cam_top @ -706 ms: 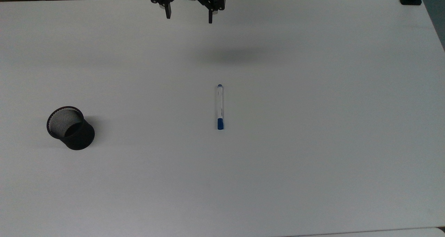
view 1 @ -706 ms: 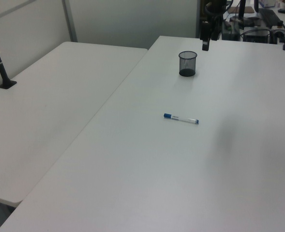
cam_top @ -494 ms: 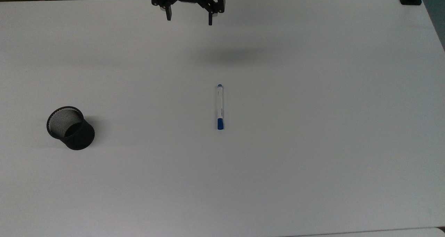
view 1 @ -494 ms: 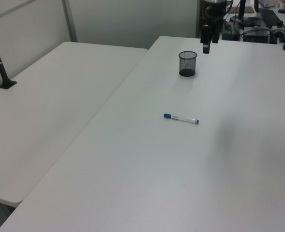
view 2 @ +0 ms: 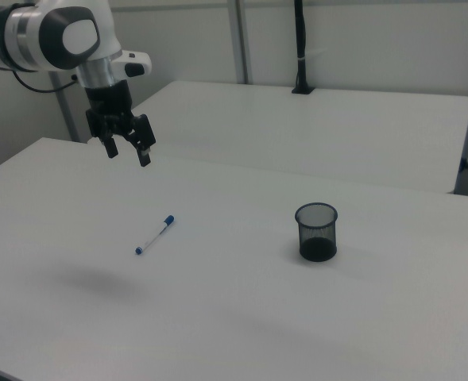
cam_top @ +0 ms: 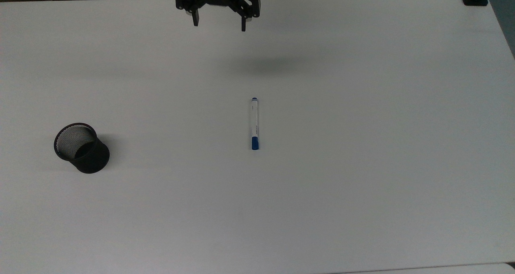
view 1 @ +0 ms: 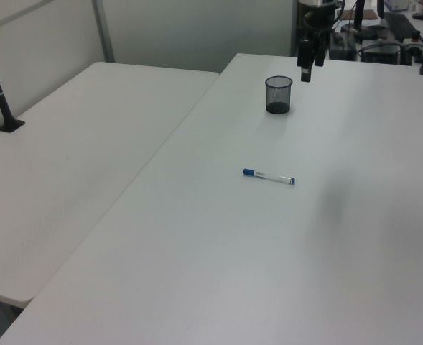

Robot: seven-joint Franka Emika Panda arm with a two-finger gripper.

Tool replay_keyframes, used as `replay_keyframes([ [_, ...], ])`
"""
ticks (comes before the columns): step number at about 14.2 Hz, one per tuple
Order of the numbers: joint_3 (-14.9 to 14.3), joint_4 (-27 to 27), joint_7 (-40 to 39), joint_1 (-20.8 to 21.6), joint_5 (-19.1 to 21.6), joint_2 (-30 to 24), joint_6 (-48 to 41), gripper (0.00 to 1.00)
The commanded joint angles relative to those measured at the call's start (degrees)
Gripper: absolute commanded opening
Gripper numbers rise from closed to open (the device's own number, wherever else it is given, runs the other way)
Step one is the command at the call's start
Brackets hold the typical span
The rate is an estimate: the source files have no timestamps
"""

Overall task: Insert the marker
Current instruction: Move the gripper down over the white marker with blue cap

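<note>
Top view shows the white counter (cam_top: 362, 185) with the gripper (cam_top: 218, 23) hanging above its far edge, fingers spread apart and holding nothing. Well apart from the gripper, the black mesh cup (cam_top: 81, 148) stands upright, and the marker (cam_top: 254, 123) lies flat mid-counter.

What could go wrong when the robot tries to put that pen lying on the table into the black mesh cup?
The marker is slim and lies flat on the white table, so the open gripper, hanging well above it, might pinch badly or roll it away. The black mesh cup stands far off, unfixed, with a narrow mouth; a tilted marker could catch its rim and tip it.
</note>
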Motion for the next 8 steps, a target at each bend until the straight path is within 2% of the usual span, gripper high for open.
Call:
replay_keyframes([
  [1,-0.5,-0.5,-4.6,0.3,0.6,2.1,4.9,1.0],
  [8,-0.4,0.0,-3.3,0.7,0.6,13.8,15.3,1.0],
])
